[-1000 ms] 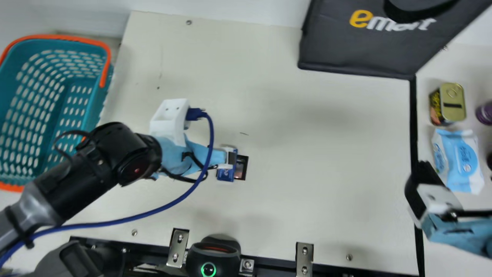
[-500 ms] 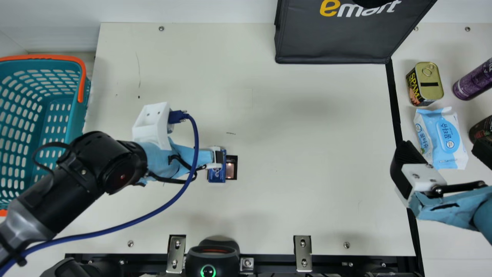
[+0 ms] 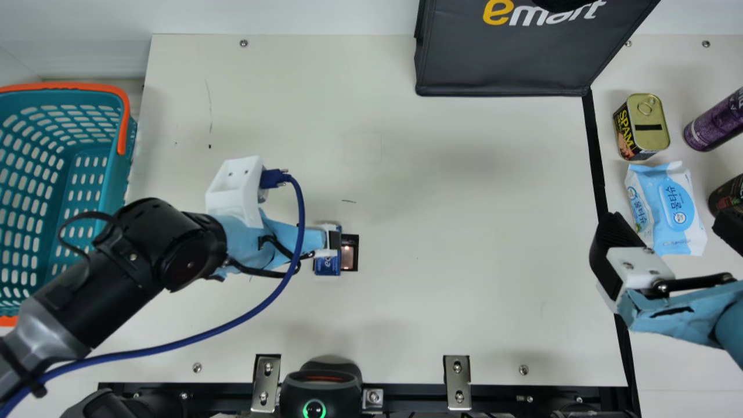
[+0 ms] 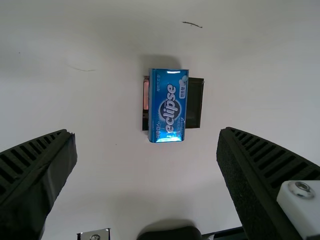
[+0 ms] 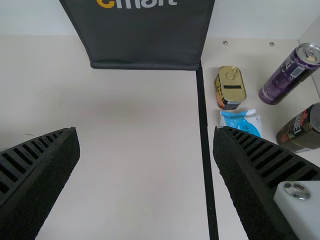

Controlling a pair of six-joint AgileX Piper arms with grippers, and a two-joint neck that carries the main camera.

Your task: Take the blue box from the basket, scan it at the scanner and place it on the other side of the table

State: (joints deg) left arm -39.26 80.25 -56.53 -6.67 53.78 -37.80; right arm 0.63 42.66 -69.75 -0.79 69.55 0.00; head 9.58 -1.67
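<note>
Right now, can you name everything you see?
table: one, cream, middle
blue box: one, blue, center
dark square: one, black, partly under box
basket: one, teal and orange, left
bag: one, dark, far side
tin: one, gold, right
wipes pack: one, blue and white, right
cans: two, purple and dark, far right
device: one, black, near edge
brackets: two, silver, near edge
strip: one, black, right
cable: one, blue, left
my arms: two, blue-covered, both sides
left pincer: one, black, above box
right pincer: one, black, right
</note>
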